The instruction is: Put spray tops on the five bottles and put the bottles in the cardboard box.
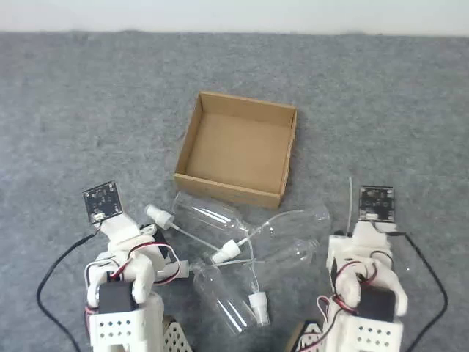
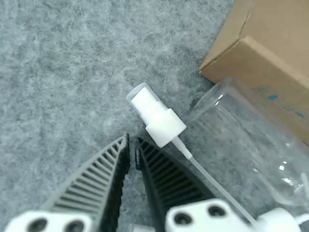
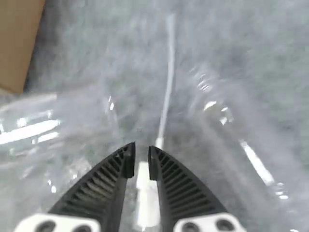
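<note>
While the ribbed jaws of the left gripper [image 2: 133, 145] sit clenched, empty, those of the right gripper [image 3: 141, 153] are likewise shut, empty, above a white spray top [image 3: 161, 121] among clear bottles [image 3: 29, 130].

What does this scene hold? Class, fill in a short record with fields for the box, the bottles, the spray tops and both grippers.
cardboard box: open, nothing inside, standing on the grey carpet
bottles: clear, lying in a heap in front of the box; exact count unclear
loose spray tops: several white ones lying among the bottles
left gripper: shut, empty, just short of one loose top
right gripper: shut, empty, above a spray top whose tube points away
</note>
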Motion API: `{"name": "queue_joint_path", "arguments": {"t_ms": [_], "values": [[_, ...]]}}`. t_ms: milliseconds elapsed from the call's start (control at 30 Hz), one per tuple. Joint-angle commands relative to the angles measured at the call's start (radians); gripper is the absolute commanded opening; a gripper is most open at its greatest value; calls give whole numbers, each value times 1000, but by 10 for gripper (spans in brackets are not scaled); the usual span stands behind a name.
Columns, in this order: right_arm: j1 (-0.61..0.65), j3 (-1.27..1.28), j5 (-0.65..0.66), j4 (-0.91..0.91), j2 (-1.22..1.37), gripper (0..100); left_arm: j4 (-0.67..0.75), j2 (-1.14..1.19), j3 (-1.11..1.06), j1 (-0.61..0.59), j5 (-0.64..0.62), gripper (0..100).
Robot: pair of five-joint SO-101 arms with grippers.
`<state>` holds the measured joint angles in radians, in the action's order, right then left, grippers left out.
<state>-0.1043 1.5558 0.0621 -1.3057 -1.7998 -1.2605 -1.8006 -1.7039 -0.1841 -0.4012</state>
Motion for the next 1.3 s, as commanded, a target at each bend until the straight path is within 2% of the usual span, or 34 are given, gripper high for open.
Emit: {"name": "queue_joint_path", "arguments": {"t_ms": [0,133,333,500,633,733,1033,1267], "values": [[-51,-172,104,-7,-13,7,-2,-17,19,0,8,12],[-53,-265,313,-16,-13,7,-2,-17,19,0,8,12],[-53,-374,338,-51,-13,9,-2,-17,19,0,8,12],[-88,-396,482,-51,-4,55,-2,-17,19,0,8,12],[-165,-416,493,-28,-1,76,-2,-17,19,0,8,12],[-193,-462,562,-53,1,78,-2,-17,19,0,8,12],[-196,-548,632,-107,1,102,-2,-17,19,0,8,12],[-196,-551,638,-117,24,103,-2,-17,19,0,8,12]]}}
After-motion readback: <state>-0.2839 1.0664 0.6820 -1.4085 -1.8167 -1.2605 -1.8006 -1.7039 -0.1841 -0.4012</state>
